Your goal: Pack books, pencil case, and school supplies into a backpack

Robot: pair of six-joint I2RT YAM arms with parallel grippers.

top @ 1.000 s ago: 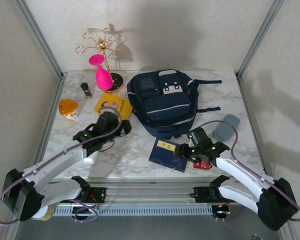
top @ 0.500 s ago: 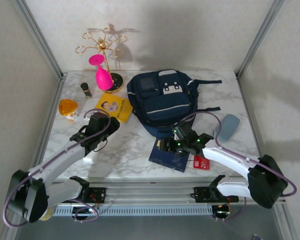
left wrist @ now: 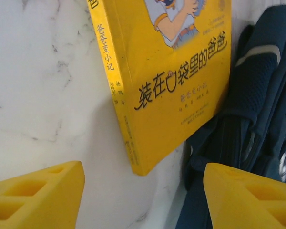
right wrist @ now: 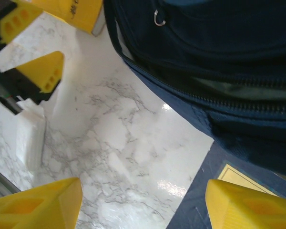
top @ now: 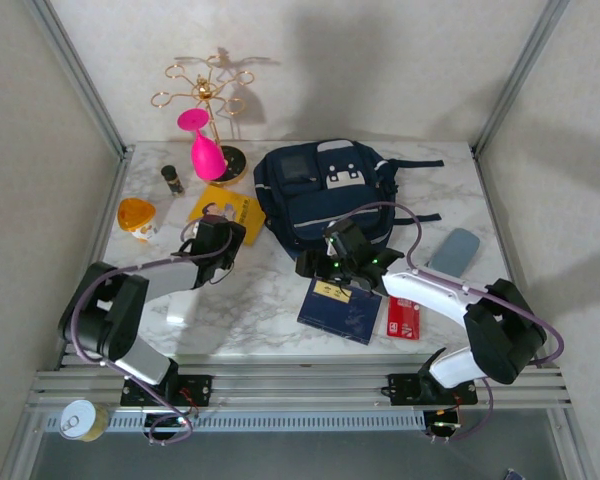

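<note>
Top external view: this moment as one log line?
left end effector: open, at yellow book | right end effector: open, by backpack | navy book: on table

Receiving soft, diffuse light from overhead in the top view, leaving the desk (top: 270, 290) bright and evenly exposed. Throwing a faint shadow of the gold stand (top: 202, 95) onto the back wall (top: 380, 60), alongside a broad dim vertical band. Producing small glare patches on the marble in the right wrist view. Blurring the gripper's two fingers at the bottom edges. Holding the print on the yellow book (left wrist: 167, 81) sharp, softening the backpack (left wrist: 257, 95) slightly.
</note>
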